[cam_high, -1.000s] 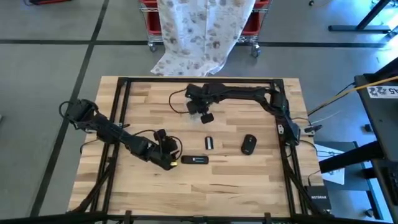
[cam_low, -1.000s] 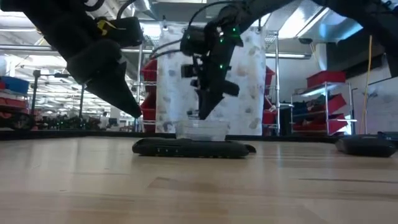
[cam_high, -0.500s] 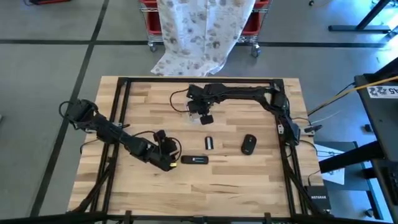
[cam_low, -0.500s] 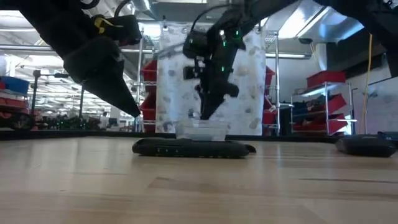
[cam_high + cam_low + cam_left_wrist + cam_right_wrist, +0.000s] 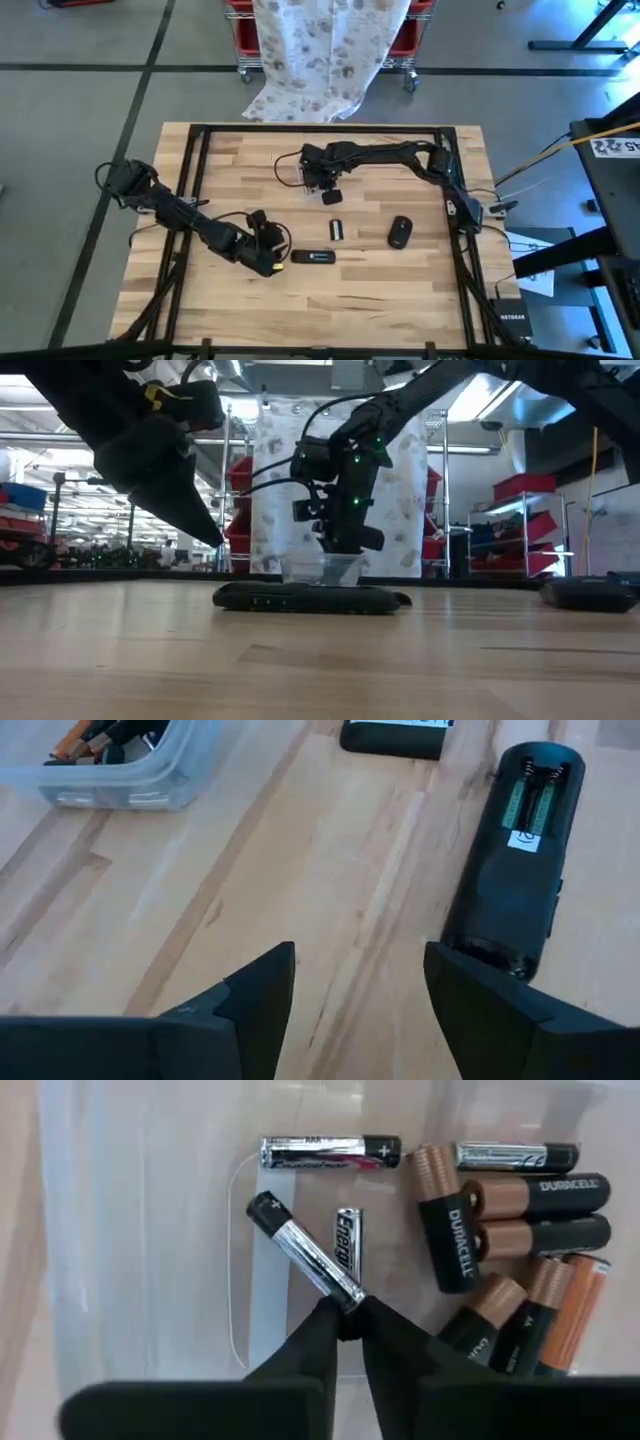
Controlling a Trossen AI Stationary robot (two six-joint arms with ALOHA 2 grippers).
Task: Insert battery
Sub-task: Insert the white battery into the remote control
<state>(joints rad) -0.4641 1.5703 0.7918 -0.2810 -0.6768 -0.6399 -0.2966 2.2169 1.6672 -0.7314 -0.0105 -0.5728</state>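
Over at the table's far middle: right gripper point(image 5: 345, 1312) down in the clear container point(image 5: 130, 1230), fingers pinched on one end of a slim battery point(image 5: 305, 1256), its long axis slanting away from the tips. Nearer the front: remote point(image 5: 313, 257), open bay up, lengthwise just beside left gripper point(image 5: 355, 990), fingers apart, nothing held. Likely next: lift clear, carry toward left arm's side, align with bay.

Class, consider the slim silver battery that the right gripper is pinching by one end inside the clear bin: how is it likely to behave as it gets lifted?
The silver battery is a smooth, rigid cylinder, so it probably won't bend. The right gripper pinches only its tip, so it may pivot or slip. If dropped, it would likely roll against the other batteries.
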